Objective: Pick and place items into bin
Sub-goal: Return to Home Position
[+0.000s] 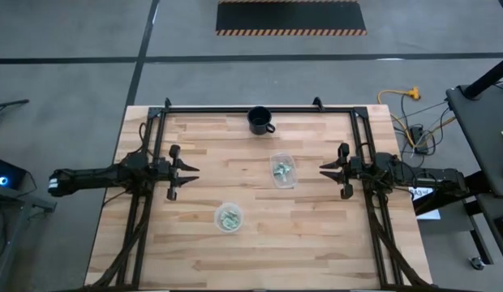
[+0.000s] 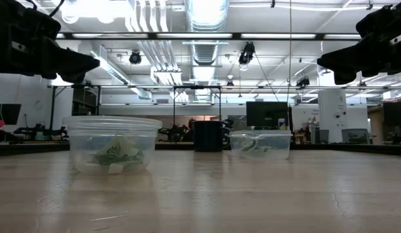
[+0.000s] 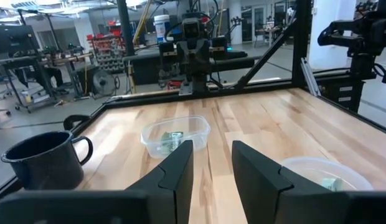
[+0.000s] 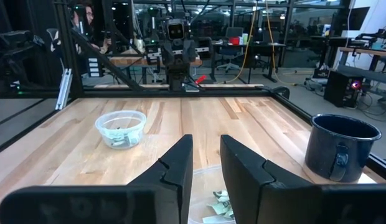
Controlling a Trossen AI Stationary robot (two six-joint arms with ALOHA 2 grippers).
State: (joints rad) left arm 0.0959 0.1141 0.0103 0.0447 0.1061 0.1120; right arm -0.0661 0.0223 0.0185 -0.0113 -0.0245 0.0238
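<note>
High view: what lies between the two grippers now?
The squarish clear bin holding green-white packets, nearer the right gripper than the left gripper; the rest is bare table. The high view shows it.

Bright ceiling lights [image 2: 207,10] glare in the low view; the table [image 1: 316,235] is evenly lit, shadows faint

Both arms hung level over the tabletop [image 1: 260,243], one per side; left gripper [image 1: 191,173] and right gripper [image 1: 324,170] faced each other, fingers parted.
</note>
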